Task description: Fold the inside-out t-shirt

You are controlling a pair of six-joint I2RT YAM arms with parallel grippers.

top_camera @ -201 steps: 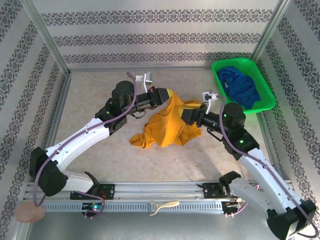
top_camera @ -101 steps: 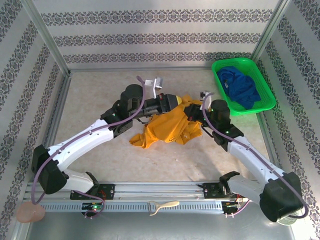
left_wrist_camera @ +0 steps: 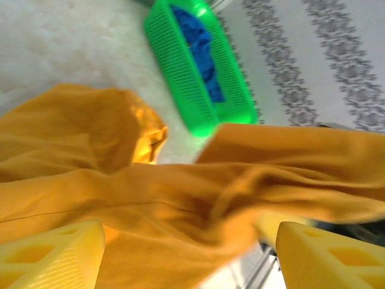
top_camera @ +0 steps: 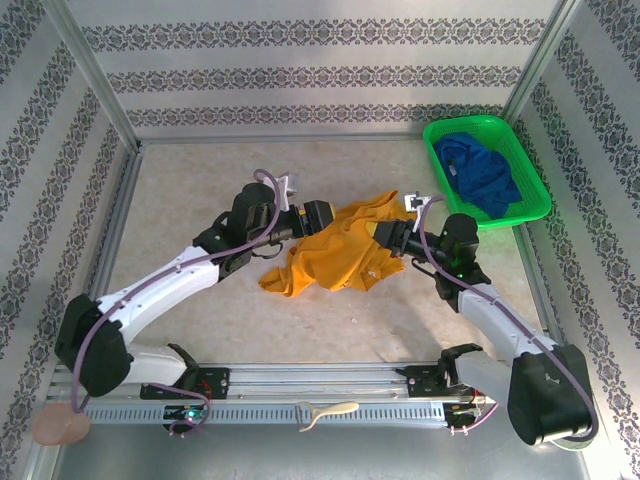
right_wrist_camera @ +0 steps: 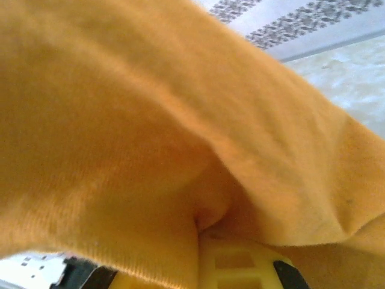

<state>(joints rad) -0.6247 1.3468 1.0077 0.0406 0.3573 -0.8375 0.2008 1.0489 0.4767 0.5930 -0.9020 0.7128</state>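
Observation:
The inside-out t-shirt [top_camera: 335, 258] is a plain orange-yellow bundle, crumpled and partly raised off the table between the two arms. My left gripper [top_camera: 324, 217] sits at its upper left edge. In the left wrist view its yellow fingers [left_wrist_camera: 54, 250] stand wide apart, and the t-shirt [left_wrist_camera: 150, 198] lies loose in folds between and beyond them. My left gripper [left_wrist_camera: 189, 244] is open. My right gripper [top_camera: 386, 238] is at the shirt's right side. In the right wrist view, my right gripper [right_wrist_camera: 207, 235] is shut on a pinched fold of the t-shirt [right_wrist_camera: 150, 120].
A green basket [top_camera: 465, 122] stands at the back right with a dark blue garment [top_camera: 482, 172] in it; both the basket [left_wrist_camera: 180, 78] and the garment [left_wrist_camera: 201, 45] appear past the shirt in the left wrist view. Patterned walls enclose the table. A pale curved tool [top_camera: 328, 412] lies on the front rail.
My left gripper has opened, let go of the shirt and drawn back to the left. My right gripper has shut on the shirt's right side. The raised cloth is still partly off the table.

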